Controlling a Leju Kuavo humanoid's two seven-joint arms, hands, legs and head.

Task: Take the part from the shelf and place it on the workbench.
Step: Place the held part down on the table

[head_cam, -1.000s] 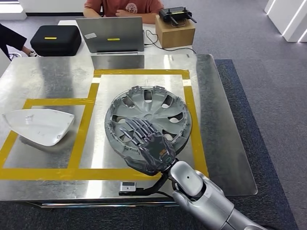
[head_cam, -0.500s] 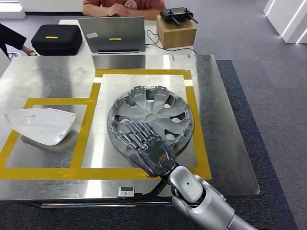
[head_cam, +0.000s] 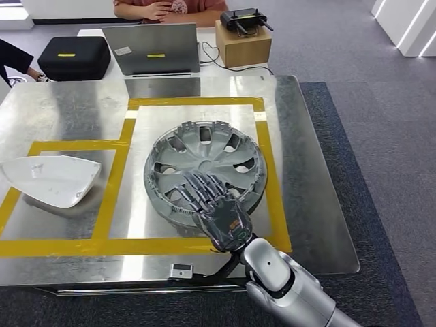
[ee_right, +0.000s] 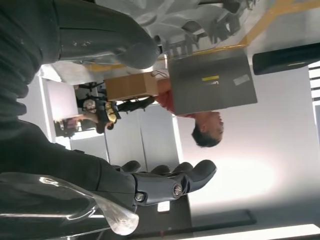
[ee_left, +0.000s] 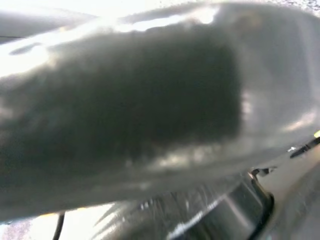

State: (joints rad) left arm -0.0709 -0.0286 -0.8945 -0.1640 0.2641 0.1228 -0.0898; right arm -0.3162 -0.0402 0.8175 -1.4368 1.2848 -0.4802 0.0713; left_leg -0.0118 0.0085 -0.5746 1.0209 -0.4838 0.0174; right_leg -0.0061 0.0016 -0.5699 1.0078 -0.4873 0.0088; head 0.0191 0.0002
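We look down from the robot's head onto a brushed-metal workbench (head_cam: 308,170) marked with yellow tape rectangles (head_cam: 116,170). At the centre of the larger taped rectangle lies the part — a round grey plastic wheel cover with spoke cut-outs (head_cam: 216,153), flat on the metal inside the tape lines.

The robot's right hand (head_cam: 216,208), dark and many-fingered on a silver arm (head_cam: 288,283), comes in from about five o'clock. It lies over the wheel cover's near rim, at the cover's six o'clock, with its fingers (head_cam: 197,187) stretched out and slightly apart, pointing toward eleven o'clock. The palm looks to rest on or just above the rim; we cannot tell whether anything is pinched underneath. In the right wrist view the thumb (ee_right: 132,50) and fingers (ee_right: 181,182) stand well apart, with open space between them.

The left wrist view is a dark, blurred surface at close range — we cannot tell how the left hand stands.

At nine o'clock from the wheel cover, in the smaller taped rectangle, sits a white curved plastic shell (head_cam: 51,180). Beyond the bench at twelve o'clock stand a grey laptop (head_cam: 152,49), a black zip case (head_cam: 74,56) and a cardboard box (head_cam: 242,42) topped by a black controller (head_cam: 244,18). A person in a red shirt (head_cam: 162,9) sits behind them.
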